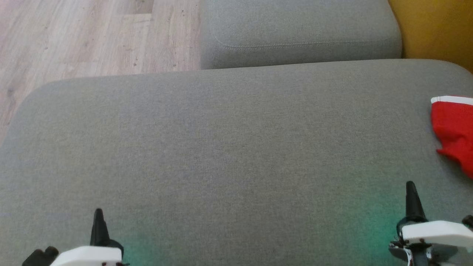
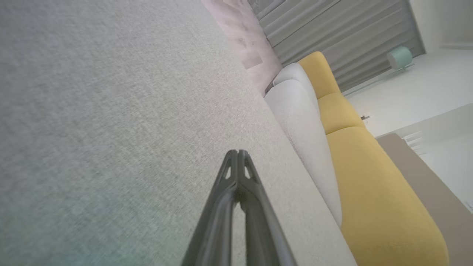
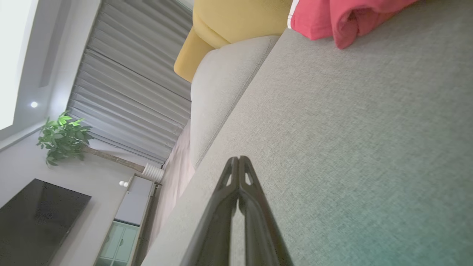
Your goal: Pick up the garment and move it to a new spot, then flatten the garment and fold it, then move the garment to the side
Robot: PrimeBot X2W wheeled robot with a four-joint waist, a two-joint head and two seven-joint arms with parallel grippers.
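Head view: saw the red garment (image 1: 453,129) bunched at the right edge of the grey sofa seat (image 1: 221,147), a white band along its far side, partly cut off by the frame. Found the left claw (image 1: 98,213) by the near-left corner and the right claw (image 1: 410,186) by the near-right corner, both pinched together on nothing, the right one nearer the garment yet clear of it.

Left wrist view: saw the left claw (image 2: 237,153) closed tight, empty, against bare grey fabric, with yellow cushions (image 2: 369,192) past the far edge.

Right wrist view: saw the right claw (image 3: 239,159) likewise closed and empty, and the garment (image 3: 332,16) heaped at the seat's edge. Made out a potted plant (image 3: 63,136) and a dark screen (image 3: 37,218).
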